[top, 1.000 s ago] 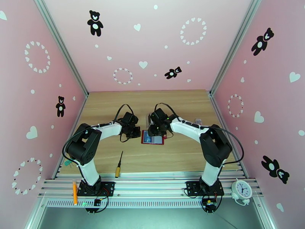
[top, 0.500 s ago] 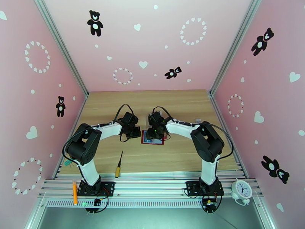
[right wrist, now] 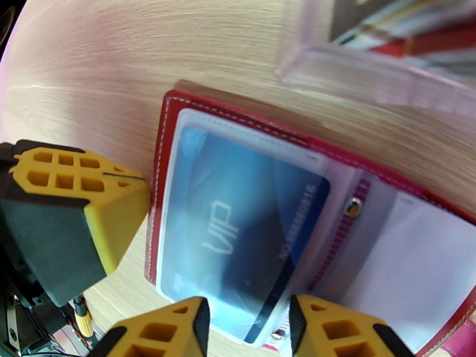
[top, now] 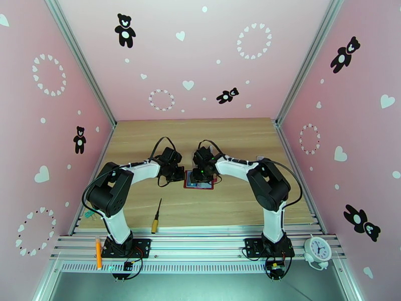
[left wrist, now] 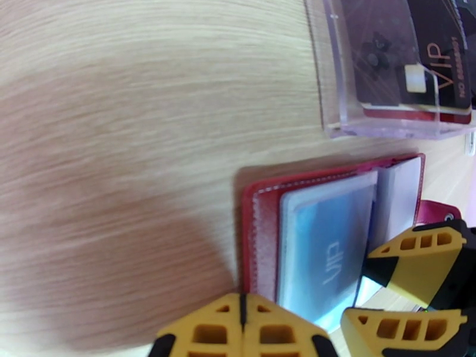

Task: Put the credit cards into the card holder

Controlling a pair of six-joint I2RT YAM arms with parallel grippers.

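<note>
snugly inside open card holder (right wrist: pixel 163 174), blue card (right wrist: pixel 250 233)

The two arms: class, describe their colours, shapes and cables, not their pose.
Both the left arm and right arm have white links between bulky black joints, with thin black cables looping above the wrists. The left claw and right claw have yellow fingers with rectangular cut-outs on black mounts.

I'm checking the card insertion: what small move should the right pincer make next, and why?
Probably nudge the blue plastic VIP card deeper into the clear sleeve of the dark red folding wallet. The card sits skewed, its near edge between the parted fingers of the right pincer, while the shut left pincer rests at the wallet's edge.
</note>
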